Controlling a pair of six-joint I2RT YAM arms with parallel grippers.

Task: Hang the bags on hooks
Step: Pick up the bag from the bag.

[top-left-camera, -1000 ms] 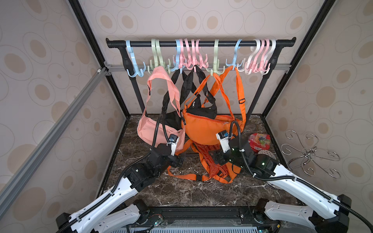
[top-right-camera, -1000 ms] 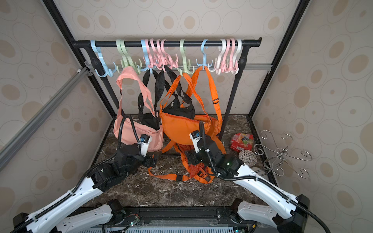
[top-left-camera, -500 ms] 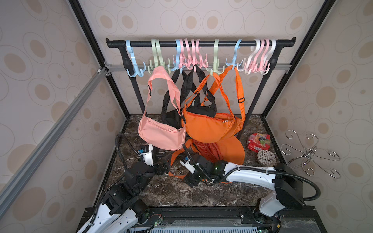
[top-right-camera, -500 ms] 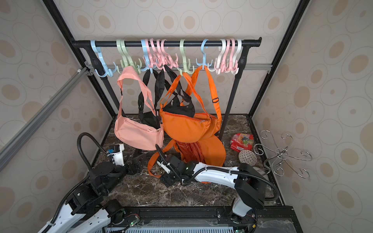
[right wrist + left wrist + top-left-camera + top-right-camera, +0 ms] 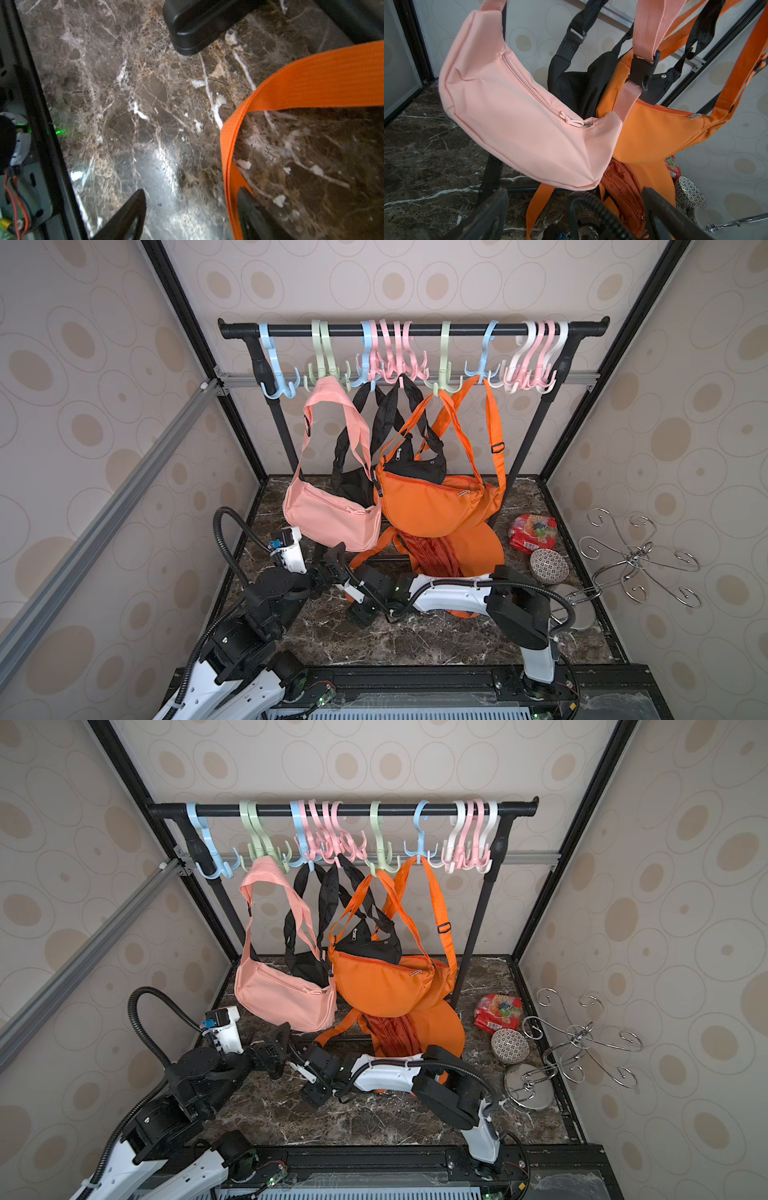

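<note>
Three circle-patterned walls (image 5: 457, 277) enclose veined marble tabletop (image 5: 415, 639) bearing an orange bag (image 5: 478, 549).

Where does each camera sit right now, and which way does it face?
Both top views: high in front, looking down and back at the black hanging rail; left arm and right arm show.
Left wrist: above the tabletop, facing roughly level at the hanging pink fabric bag; open fingers of the left gripper show.
Right wrist: facing down at the dark marble tabletop and an orange webbing strap; fingers of the right gripper show.
Shared: bag and strap also appear in both top views.
</note>
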